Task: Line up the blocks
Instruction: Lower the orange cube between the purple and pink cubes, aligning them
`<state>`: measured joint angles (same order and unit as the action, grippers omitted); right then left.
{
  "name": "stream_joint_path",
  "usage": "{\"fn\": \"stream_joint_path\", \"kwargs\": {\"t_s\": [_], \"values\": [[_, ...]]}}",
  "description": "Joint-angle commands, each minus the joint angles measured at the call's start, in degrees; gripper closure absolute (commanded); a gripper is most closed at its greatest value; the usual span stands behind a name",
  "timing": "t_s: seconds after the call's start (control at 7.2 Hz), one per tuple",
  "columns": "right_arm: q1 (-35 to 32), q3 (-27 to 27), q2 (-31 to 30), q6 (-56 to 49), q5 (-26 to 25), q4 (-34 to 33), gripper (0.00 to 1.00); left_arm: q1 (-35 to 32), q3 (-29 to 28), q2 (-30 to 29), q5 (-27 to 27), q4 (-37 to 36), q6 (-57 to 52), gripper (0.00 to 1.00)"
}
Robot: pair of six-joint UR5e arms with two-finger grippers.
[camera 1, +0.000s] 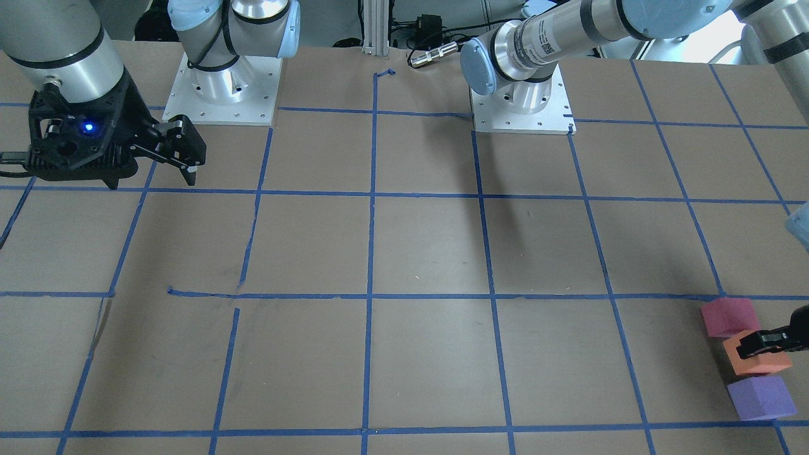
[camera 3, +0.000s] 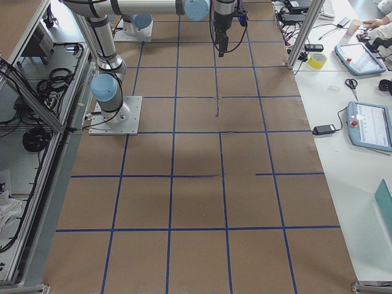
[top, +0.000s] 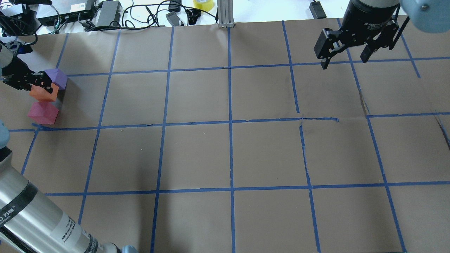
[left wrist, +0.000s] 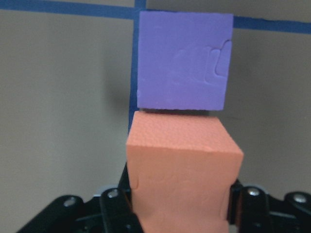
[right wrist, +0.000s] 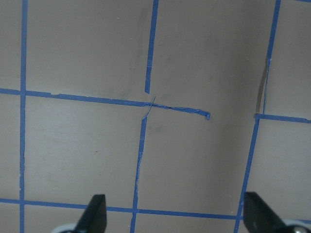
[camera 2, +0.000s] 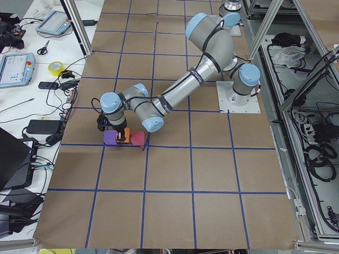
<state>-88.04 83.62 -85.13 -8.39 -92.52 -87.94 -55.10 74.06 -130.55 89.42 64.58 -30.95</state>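
Three blocks are in a short row near the table's left end: purple block (top: 56, 78), orange block (top: 41, 95), pinkish-red block (top: 43, 113). My left gripper (top: 45, 85) is shut on the orange block (left wrist: 182, 170), its fingers (left wrist: 116, 206) on both sides. The purple block (left wrist: 182, 60) lies just beyond it, almost touching. In the front-facing view the left gripper (camera 1: 755, 344) sits over the orange block (camera 1: 761, 363), between the pinkish-red (camera 1: 727, 317) and purple (camera 1: 760, 398) blocks. The orange block is held up off the table. My right gripper (top: 346, 60) is open and empty, high at the far right.
The brown table (top: 228, 154) carries a blue tape grid. The two arm bases (camera 1: 221, 95) stand at the robot's side. Cables and a yellow tape roll (top: 203, 4) lie beyond the far edge. The blocks are close to the table's left edge.
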Motion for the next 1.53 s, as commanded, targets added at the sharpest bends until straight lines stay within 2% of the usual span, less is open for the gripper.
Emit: {"fn": "stream_joint_path", "kwargs": {"t_s": [0.0,0.28,1.39], "values": [[0.06,0.05,-0.04,0.04,-0.03,-0.03,0.0,0.0,0.74,-0.93,-0.12,-1.21,-0.16,1.0],[0.15,0.05,-0.04,0.04,-0.12,-0.03,0.0,0.0,1.26,-1.11,-1.69,-1.21,-0.08,1.0],[-0.2,0.14,-0.13,-0.05,0.14,0.14,0.0,0.08,2.32,-0.85,-1.7,-4.55,-2.62,1.0]]}}
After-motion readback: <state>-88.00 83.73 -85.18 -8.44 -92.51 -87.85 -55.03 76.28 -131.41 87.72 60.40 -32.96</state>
